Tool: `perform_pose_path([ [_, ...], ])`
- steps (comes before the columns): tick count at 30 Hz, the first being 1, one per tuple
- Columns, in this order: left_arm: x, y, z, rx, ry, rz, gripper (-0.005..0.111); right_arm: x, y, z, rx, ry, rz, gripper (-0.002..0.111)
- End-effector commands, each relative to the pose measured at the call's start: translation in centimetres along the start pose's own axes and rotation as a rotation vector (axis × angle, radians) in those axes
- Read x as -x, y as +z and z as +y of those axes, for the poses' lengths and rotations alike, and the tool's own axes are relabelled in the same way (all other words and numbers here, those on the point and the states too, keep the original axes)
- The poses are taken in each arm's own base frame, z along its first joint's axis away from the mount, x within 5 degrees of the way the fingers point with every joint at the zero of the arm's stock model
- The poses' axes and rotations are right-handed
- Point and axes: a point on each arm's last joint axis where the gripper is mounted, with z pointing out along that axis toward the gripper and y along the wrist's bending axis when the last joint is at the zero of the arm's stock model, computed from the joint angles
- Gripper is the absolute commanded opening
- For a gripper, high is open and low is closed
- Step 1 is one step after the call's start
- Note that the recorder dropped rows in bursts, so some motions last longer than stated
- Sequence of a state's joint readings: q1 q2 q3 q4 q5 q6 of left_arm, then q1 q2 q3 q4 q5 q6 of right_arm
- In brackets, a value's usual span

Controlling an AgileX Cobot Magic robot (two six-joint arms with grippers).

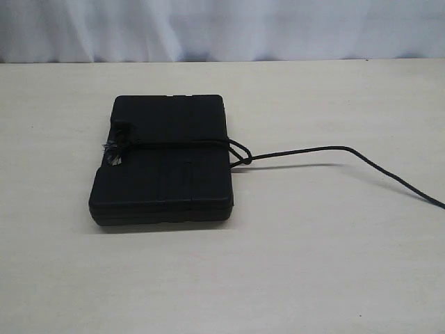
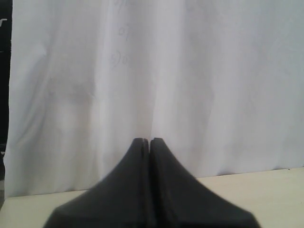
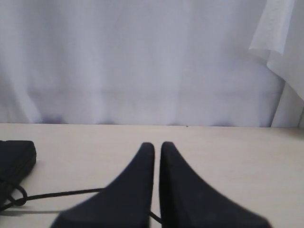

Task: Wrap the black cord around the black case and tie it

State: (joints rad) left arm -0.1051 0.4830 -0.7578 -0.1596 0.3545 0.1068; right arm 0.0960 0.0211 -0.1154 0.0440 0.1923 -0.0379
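The black case [image 1: 163,163] lies flat on the bench [image 1: 313,278]. The black cord [image 1: 334,147] crosses its middle, loops at its right edge and trails off rightward. The right fingers [image 3: 142,166], clenched and empty, are nearer that tail, possibly right over it. The left fingers [image 2: 137,161] are also clenched and empty.

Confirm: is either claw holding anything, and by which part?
Nothing is held. Left claw and right claw are both shut and empty; the black cord lies on the table, looped over the black case.
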Motion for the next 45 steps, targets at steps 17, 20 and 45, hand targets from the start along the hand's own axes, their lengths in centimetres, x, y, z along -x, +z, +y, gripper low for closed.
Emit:
perform_pose_path([
  [17,-0.1,0.0,0.0,-0.002,-0.017,-0.004,0.000,-4.6,0.3,-0.8,-0.130,-0.088,0.192,0.004],
  [20,-0.1,0.0,0.0,-0.002,-0.017,-0.004,0.000,-4.8,0.2,-0.8,-0.128,-0.087,0.213,0.004],
  [45,-0.1,0.0,0.0,-0.002,-0.017,-0.004,0.000,-5.2,0.1,-0.7,-0.120,-0.068,0.255,0.004],
])
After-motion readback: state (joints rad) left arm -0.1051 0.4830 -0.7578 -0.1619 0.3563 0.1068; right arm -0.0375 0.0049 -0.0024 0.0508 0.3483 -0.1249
